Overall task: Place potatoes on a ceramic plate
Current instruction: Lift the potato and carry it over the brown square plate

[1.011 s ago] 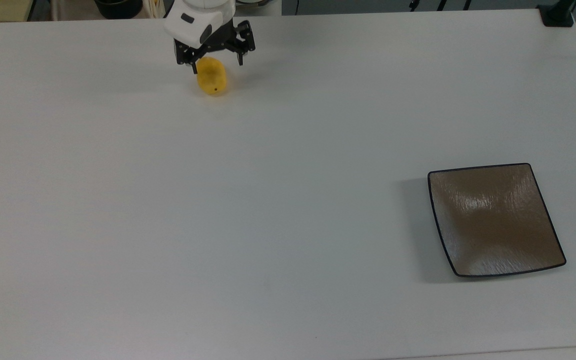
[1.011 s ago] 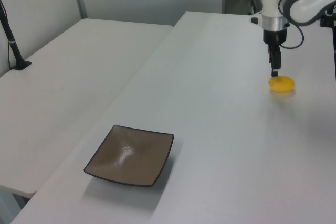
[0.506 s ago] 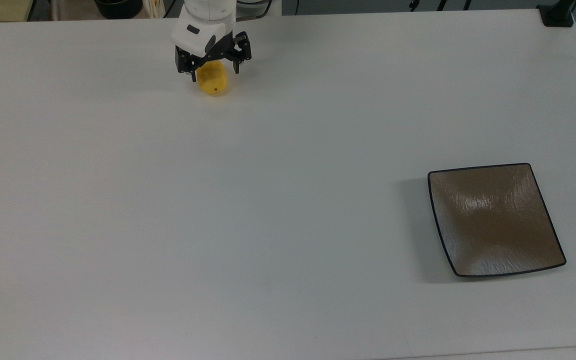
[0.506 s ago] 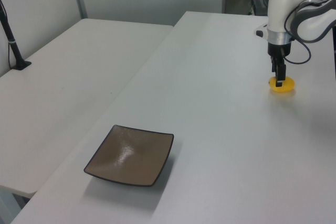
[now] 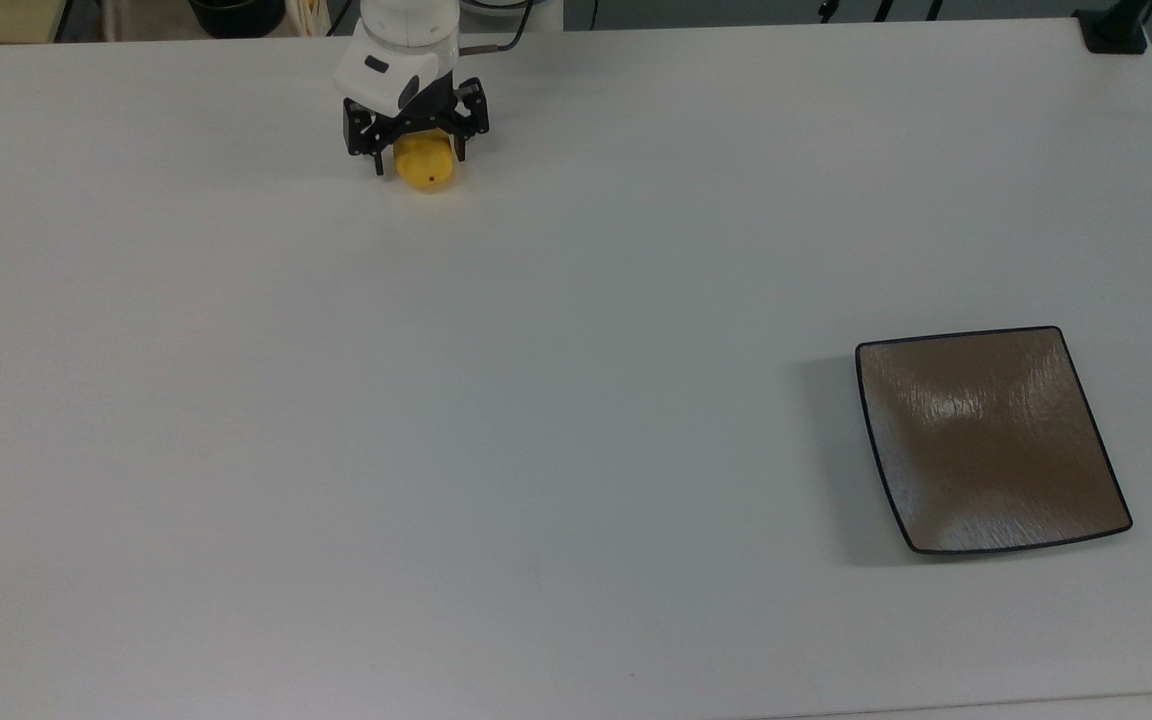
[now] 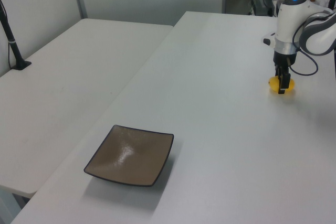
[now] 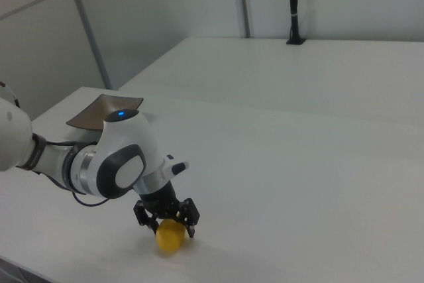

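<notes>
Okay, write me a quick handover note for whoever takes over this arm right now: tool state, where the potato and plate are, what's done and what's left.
Tool: open, lowered around the potato, one finger on each side of it, no squeeze yet.
Potato: lying on the white table, near the far edge at the top view's upper left; it shows at the left view's far right.
Plate: brown, square, nothing on it, at the top view's lower right, well away from the potato.
Done: the approach to the potato.
Left: close on the potato, lift, carry it across to the plate, set it down, let go.
</notes>
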### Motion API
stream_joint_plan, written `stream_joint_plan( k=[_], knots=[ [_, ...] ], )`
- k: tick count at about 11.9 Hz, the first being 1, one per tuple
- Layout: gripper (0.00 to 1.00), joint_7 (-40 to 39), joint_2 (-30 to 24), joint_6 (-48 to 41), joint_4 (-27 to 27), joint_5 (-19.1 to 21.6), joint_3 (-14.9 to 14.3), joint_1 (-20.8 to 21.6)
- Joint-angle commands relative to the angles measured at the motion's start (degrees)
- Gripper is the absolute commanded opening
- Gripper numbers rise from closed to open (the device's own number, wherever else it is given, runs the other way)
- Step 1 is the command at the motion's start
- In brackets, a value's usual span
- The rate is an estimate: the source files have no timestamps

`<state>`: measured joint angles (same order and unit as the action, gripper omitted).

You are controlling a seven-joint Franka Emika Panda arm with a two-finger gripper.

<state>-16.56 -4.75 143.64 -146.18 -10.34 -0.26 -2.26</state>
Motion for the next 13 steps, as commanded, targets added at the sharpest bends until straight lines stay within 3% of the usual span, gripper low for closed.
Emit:
stream_joint_plan(
  k=[1,2,4,5,7,11,13],
  knots=[
    [0.61,-0.8,-0.2,2.7,-1.3,-0.9,-0.4,-0.4],
    [0.34,-0.8,-0.3,2.5,-1.4,-0.9,-0.6,-0.4],
    [0.05,-0.6,-0.7,2.3,-1.2,-0.7,-0.7,-0.4],
    [0.00,-0.1,-1.2,0.3,-0.8,-0.6,-0.8,-0.4],
    [0.00,1.0,-2.6,-4.3,1.3,-0.4,-0.8,0.2],
    [0.00,2.9,-2.0,-19.5,15.9,0.3,-0.6,4.2],
    [0.00,2.9,1.6,-29.7,27.1,2.6,-0.5,6.6]
  ],
)
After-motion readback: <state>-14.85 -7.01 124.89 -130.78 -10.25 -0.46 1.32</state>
